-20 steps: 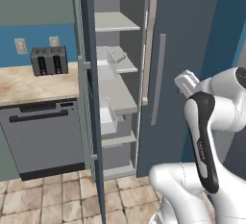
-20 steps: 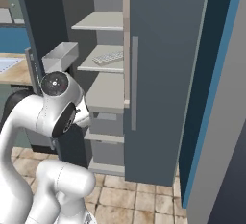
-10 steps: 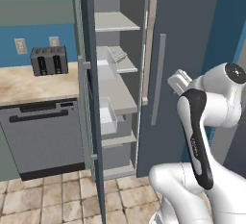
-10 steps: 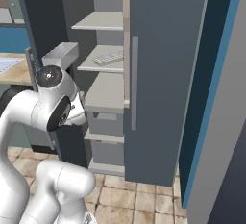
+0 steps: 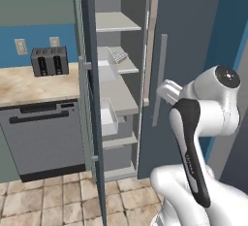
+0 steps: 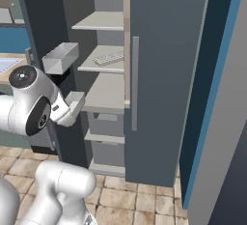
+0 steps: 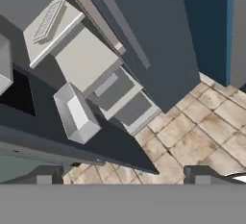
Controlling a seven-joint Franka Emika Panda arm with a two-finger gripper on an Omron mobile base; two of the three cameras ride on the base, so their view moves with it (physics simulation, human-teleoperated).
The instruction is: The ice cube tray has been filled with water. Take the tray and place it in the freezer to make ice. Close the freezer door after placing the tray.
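Nearest, the gripper (image 7: 120,175) hangs above the tiled floor (image 7: 211,122) with its jaws wide apart, holding nothing. Beyond it, the freezer door (image 5: 92,99) stands open, edge-on to the camera. Inside the freezer (image 6: 103,89), the ice cube tray (image 6: 108,58) lies flat on a middle shelf. Farthest left, a toaster (image 5: 49,60) sits on the counter (image 5: 34,87).

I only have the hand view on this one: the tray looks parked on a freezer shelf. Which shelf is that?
Observer: In the right base view the ice cube tray lies on the second shelf down; another white shelf sits above it.
Operator: Where is the hand?
Observer: The gripper is outside the freezer, lower than the tray.
Operator: Anything left of the fridge?
Observer: A black toaster stands on a counter above a grey dishwasher.
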